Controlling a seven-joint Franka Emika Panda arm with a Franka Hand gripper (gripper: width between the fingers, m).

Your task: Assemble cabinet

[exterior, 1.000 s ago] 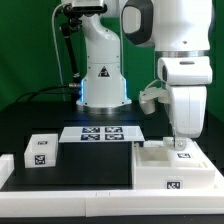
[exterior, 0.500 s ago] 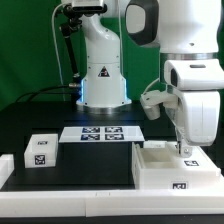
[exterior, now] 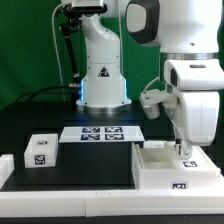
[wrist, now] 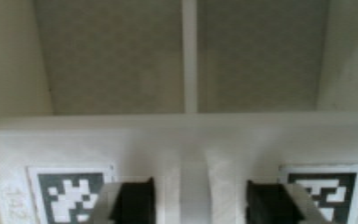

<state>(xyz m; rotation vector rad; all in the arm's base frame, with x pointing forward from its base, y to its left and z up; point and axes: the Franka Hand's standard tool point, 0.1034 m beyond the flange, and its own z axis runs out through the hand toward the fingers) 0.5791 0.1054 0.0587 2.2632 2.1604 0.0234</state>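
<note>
The white cabinet body [exterior: 165, 168] lies at the exterior view's right, near the front, its open side up and a tag on its front face. My gripper [exterior: 182, 150] is lowered onto its far wall. In the wrist view the two dark fingers [wrist: 137, 200] stand a little apart over that white wall [wrist: 197, 150], between two tags; beyond it lie the body's grey inside and its centre divider [wrist: 186, 60]. The jaws are nearly closed. A small white tagged block [exterior: 40, 150] sits at the exterior view's left.
The marker board [exterior: 103, 133] lies mid-table in front of the robot base [exterior: 103, 85]. A low white piece [exterior: 8, 168] sits at the front on the exterior view's left, beside the block. A dark mat [exterior: 85, 165] covers the table between it and the cabinet body.
Over the last second the arm shifted a little toward the exterior view's right, over the cabinet body's far wall. It has been still for the last half second.
</note>
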